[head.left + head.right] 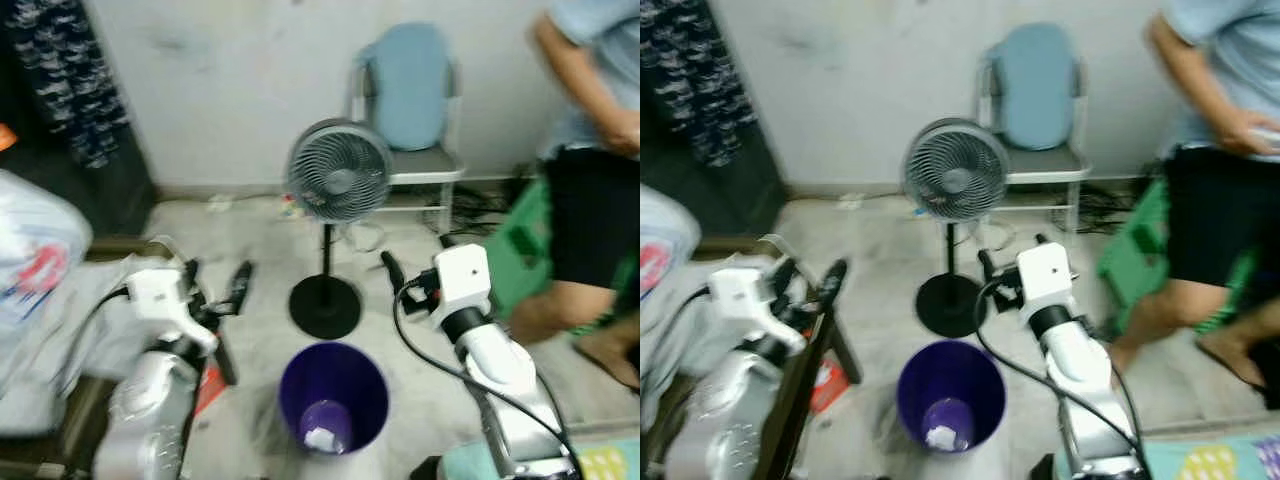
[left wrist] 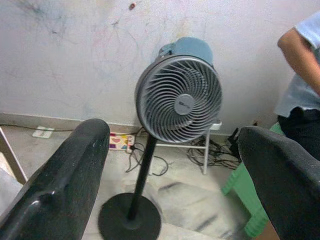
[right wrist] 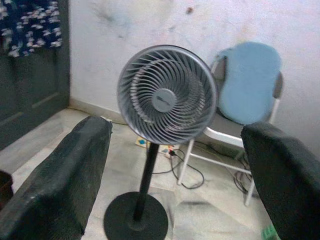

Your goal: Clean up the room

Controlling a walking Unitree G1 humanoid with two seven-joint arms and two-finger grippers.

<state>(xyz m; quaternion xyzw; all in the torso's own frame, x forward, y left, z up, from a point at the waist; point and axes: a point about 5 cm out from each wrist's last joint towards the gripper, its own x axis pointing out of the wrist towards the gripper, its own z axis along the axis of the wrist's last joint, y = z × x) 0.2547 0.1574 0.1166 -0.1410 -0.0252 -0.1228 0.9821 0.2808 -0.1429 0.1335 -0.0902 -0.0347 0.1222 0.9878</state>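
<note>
Round purple plastic bin (image 1: 333,396) sits nearest, already holding one white scrap (image 1: 322,438). Left gripper (image 1: 214,275) and right gripper (image 3: 175,190) both gape empty. Floor litter near the grey pedestal fan (image 1: 338,170) probably still needs collecting.

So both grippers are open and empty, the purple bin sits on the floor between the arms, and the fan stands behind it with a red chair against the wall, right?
Almost: the chair is blue, as the left eye view shows. The purple bin, fan, and open, empty left gripper and right gripper are as you say.
</note>
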